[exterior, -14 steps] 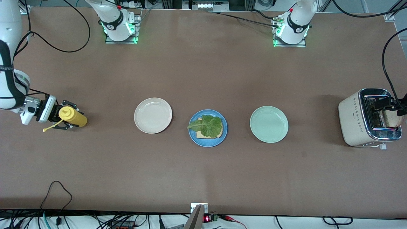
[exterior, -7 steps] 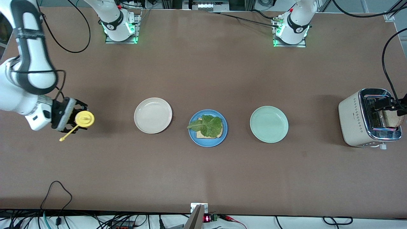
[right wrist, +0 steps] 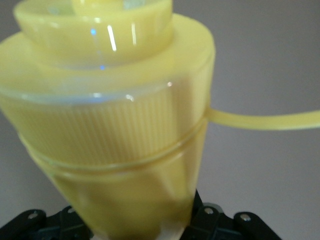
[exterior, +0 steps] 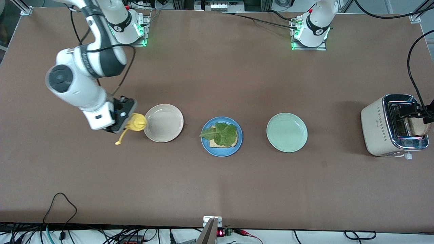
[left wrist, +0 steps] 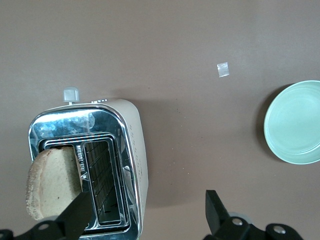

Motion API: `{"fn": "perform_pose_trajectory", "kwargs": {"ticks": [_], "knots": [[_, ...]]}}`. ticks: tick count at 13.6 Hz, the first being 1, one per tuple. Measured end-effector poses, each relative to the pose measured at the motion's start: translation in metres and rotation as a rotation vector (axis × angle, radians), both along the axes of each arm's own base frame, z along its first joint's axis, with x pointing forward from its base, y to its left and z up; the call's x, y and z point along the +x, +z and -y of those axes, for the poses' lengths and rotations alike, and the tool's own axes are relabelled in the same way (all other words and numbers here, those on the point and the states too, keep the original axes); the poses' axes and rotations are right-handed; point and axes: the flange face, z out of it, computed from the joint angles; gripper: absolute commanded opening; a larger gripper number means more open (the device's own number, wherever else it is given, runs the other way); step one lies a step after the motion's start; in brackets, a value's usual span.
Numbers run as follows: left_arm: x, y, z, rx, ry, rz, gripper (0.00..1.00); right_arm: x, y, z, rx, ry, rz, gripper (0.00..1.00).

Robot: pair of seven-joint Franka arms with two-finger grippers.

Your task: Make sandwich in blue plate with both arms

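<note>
R gripper [exterior: 126,119] clenching yellow sauce bottle [exterior: 136,122], having swung in from table end, now beside cream plate [exterior: 163,122], heading twd sandwich [exterior: 221,135] on blue plate [exterior: 222,136]; L gripper [left wrist: 145,212] waiting open over toaster [exterior: 393,124], toast [left wrist: 52,182] ungrasped

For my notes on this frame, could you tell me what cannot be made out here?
- Front view: right gripper fingers, hidden by its wrist and the yellow bottle.
- Front view: left gripper, cut off at the edge over the toaster.
- Bread slice on the blue plate: mostly under the lettuce.
</note>
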Motion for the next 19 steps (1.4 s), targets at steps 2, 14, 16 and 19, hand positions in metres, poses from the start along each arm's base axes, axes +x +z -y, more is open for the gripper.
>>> {"fn": "perform_pose_trajectory", "kwargs": {"ticks": [2,14,16,19], "knots": [[0.000,0.000,0.000,0.000,0.000,0.000,1.00,-0.018,-0.006,-0.044,-0.057,-0.009,0.013,0.00],[-0.009,-0.043,-0.082,-0.010,-0.023,-0.002,1.00,-0.047,-0.132,-0.215,-0.273,0.070,0.029,0.01],[-0.015,-0.061,-0.112,-0.018,-0.052,-0.005,1.00,-0.049,-0.150,-0.224,-0.292,0.079,0.025,0.01],[-0.021,-0.076,-0.131,-0.031,-0.077,-0.019,1.00,-0.044,-0.152,-0.221,-0.301,0.071,0.029,0.01]]}}
